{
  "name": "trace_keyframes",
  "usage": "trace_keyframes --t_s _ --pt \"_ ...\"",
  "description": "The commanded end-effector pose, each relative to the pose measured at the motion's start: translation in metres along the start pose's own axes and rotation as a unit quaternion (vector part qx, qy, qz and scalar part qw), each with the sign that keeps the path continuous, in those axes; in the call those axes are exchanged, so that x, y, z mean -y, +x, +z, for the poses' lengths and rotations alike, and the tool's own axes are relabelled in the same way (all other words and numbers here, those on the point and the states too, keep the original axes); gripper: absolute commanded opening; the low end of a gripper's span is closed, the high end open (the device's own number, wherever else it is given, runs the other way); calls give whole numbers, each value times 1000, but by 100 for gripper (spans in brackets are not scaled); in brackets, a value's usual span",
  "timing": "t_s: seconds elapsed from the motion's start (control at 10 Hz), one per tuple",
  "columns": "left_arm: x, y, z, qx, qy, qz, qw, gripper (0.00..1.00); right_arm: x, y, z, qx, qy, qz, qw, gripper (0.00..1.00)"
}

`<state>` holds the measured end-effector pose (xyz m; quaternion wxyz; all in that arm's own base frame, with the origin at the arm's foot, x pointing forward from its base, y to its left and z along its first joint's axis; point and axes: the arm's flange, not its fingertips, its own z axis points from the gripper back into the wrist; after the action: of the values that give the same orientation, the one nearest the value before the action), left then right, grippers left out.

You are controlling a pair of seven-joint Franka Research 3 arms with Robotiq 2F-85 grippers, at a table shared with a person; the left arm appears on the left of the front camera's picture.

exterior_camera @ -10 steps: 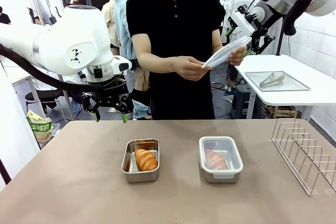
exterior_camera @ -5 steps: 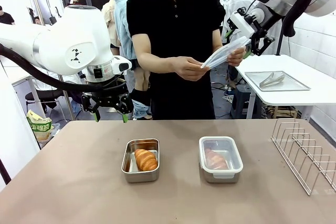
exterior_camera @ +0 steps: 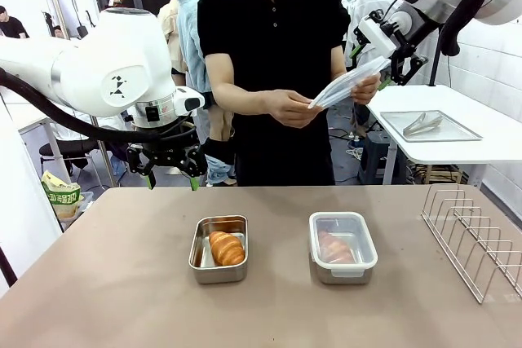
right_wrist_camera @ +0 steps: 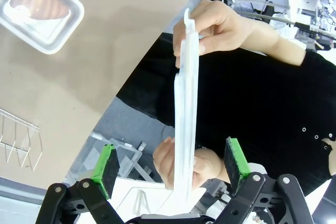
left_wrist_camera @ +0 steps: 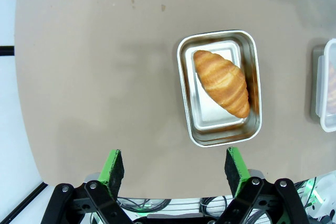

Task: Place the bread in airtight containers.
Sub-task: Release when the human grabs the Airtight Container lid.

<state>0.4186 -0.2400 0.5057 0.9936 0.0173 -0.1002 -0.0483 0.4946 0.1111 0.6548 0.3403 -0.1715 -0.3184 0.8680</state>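
Item 1: open steel tin [exterior_camera: 218, 248] at table centre-left, 1 croissant [exterior_camera: 226, 248] inside, unlidded; item 2: lidded tin [exterior_camera: 342, 246] to its right, second croissant [exterior_camera: 334, 247] sealed within. The spare lid [exterior_camera: 349, 81] is held edge-on in the person's hands [exterior_camera: 291, 107], shifted only slightly leftward over the last second. It sits between the open fingers of the right gripper [right_wrist_camera: 172, 169]. The left gripper [exterior_camera: 171, 168], open and empty, is parked above the table's far edge; only lidding is judged outstanding.

white arms, black gripper [exterior_camera: 171, 170] with green pads, person's black shirt [exterior_camera: 273, 46]

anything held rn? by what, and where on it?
Both pincers open, holding nothing. The person's hands hold the spare lid by its two ends, up between the right pincer fingers, untouched.
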Motion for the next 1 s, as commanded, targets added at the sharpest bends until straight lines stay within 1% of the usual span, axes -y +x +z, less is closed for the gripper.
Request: trace_keyframes --t_s 0.0,0.9 --pt "-2 1 2 -1 2 -1 1000 100 1 -1 0 -4 -4 0 1000 100" --pt "-2 1 2 -1 2 -1 1000 100 1 -1 0 -4 -4 0 1000 100"
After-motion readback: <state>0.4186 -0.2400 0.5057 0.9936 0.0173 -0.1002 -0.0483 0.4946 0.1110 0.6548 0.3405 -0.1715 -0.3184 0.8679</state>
